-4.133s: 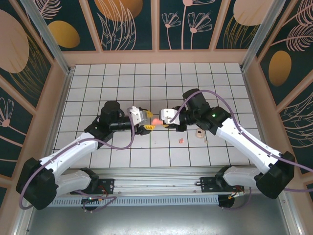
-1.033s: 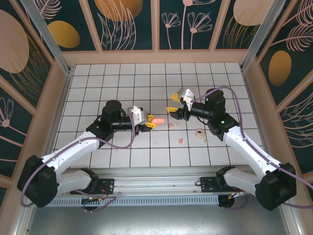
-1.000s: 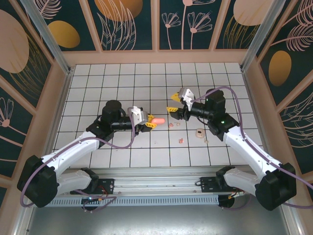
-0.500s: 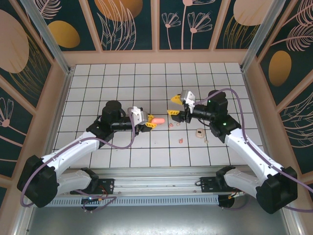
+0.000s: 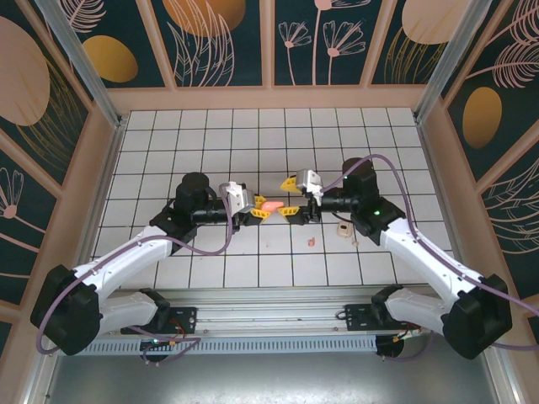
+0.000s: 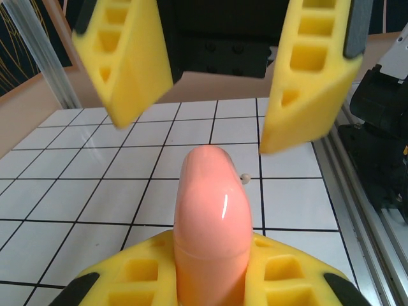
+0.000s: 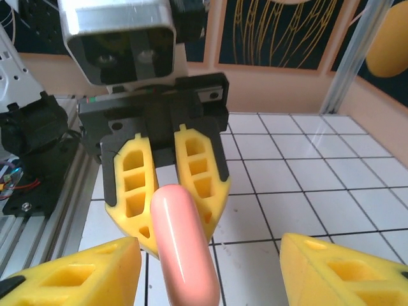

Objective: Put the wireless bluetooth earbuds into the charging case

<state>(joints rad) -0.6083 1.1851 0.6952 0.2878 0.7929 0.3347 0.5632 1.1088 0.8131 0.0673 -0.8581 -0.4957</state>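
Left wrist view: left hand (image 6: 211, 278) clamps the charging case (image 6: 210, 201), right hand (image 6: 199, 129) gaping opposite.

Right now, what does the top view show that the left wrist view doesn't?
Top view: a loose earbud and a beige object lying on the tiled table. Left wrist view: the glossy rounded end of the pink case, close up. Both: the pink case clamped in the left gripper, with the open right gripper facing it.

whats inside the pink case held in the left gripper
Nothing inside shows: the small salmon-pink rounded plastic charging case looks closed, clamped in the left gripper. Its glossy shell covers the wells, so what they hold cannot be seen.
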